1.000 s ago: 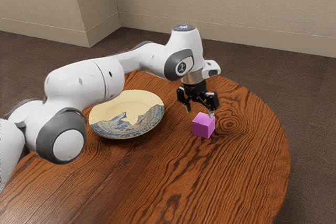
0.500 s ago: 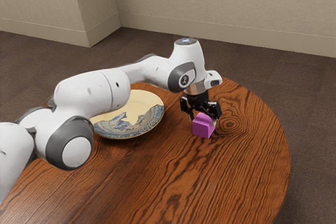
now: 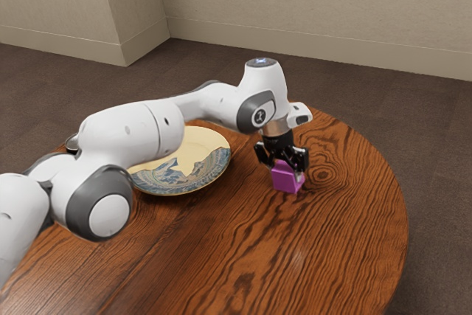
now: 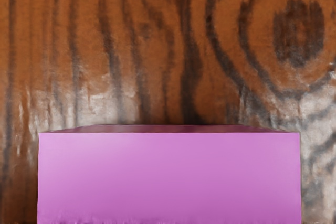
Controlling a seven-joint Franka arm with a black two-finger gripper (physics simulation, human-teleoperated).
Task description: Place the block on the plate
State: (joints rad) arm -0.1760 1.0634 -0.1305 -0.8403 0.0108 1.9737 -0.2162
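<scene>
Hand (image 3: pixel 287 174) is down over the block (image 3: pixel 286 180) in the exterior view, looks clamped on it from 2 sides, and the block's sitting on the tabletop (image 3: pixel 335 237), not on the plate (image 3: pixel 212 171) over toward that view's left, so I'd make sure the squeeze is solid, then go straight up before any sideways travel, high enough that its underside won't clip the rim. Wrist view has the block's near edge running pretty square to the hand, so imo keep that wrist angle, lower it level over the plate's middle and let go only once it's flat.
</scene>
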